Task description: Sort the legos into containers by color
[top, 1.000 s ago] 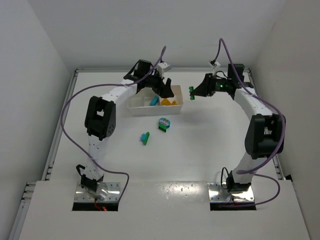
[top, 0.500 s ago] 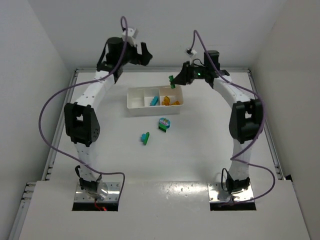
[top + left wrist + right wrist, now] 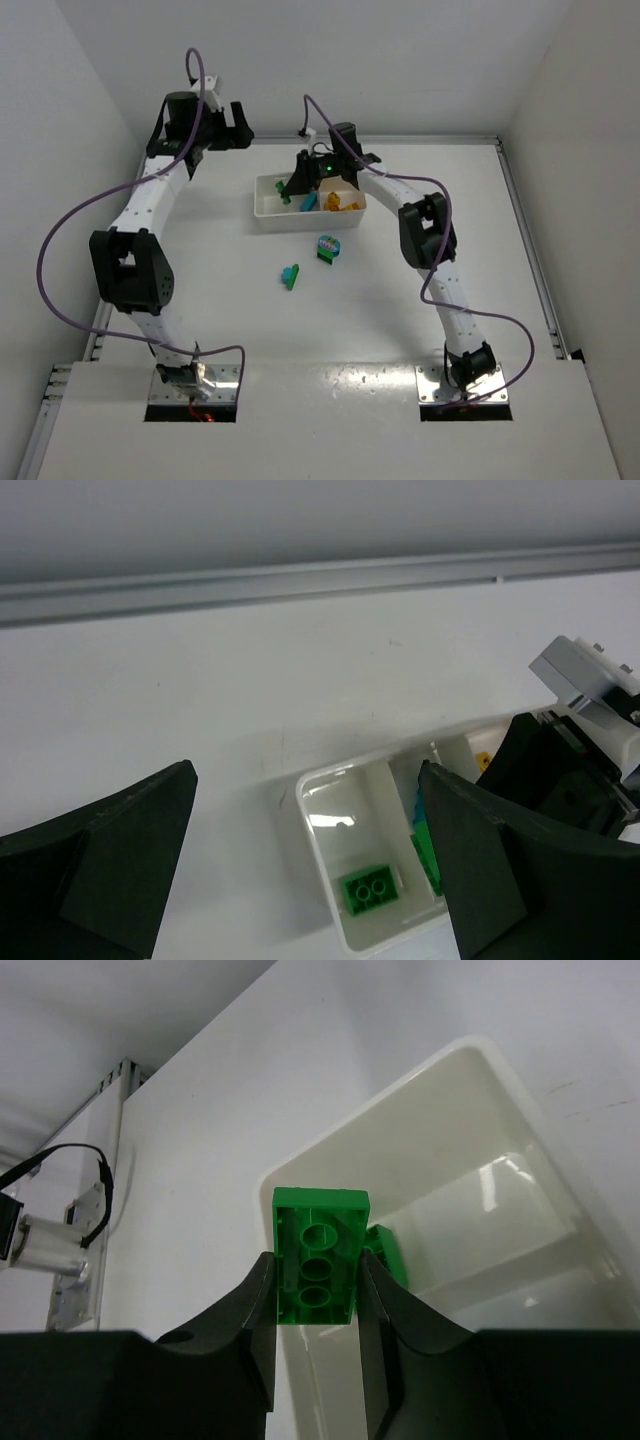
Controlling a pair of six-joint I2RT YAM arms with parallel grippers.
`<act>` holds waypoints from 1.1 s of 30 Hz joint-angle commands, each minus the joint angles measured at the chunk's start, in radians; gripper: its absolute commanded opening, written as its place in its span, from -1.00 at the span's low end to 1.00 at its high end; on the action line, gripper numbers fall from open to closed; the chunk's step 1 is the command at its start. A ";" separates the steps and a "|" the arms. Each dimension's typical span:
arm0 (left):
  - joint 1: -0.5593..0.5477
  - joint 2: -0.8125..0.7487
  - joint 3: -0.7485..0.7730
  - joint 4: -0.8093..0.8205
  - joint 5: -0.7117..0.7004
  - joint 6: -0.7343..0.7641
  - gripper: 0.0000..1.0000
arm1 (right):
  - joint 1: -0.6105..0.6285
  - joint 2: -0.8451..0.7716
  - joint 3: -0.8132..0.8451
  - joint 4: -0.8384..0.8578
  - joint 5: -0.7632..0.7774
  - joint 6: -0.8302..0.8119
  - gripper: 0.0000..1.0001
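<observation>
The white three-compartment tray (image 3: 263,213) sits at the table's back centre. My right gripper (image 3: 296,187) is shut on a green lego (image 3: 287,198) and holds it over the tray's left compartment. In the right wrist view the held green lego (image 3: 318,1270) sits between the fingers above the tray (image 3: 480,1100), with another green lego (image 3: 386,1250) lying below it. My left gripper (image 3: 240,127) is open and empty, raised near the back wall; its view shows the green lego (image 3: 371,890) in the left compartment of the tray (image 3: 312,825). Cyan (image 3: 310,201) and yellow-orange legos (image 3: 338,202) lie in the middle and right compartments.
Two loose lego clusters, cyan with green, lie on the table in front of the tray: one (image 3: 327,247) close to it, one (image 3: 290,276) nearer the arms. The back wall and a metal rail (image 3: 300,580) run just behind the tray.
My right gripper has carried the green lego leftward from beyond the tray's right end to over its left compartment. My left arm has swung up and left, away from the tray.
</observation>
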 commanded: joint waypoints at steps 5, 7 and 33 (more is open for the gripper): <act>-0.003 -0.147 -0.105 -0.020 -0.025 0.060 1.00 | 0.035 0.033 0.055 0.058 0.024 -0.015 -0.90; -0.003 -0.162 -0.124 -0.020 -0.002 0.080 1.00 | 0.044 0.033 0.055 0.087 0.038 -0.024 -0.59; -0.132 -0.217 -0.521 -0.591 0.507 1.259 0.54 | -0.241 -0.728 -0.662 -0.141 0.300 -0.297 0.37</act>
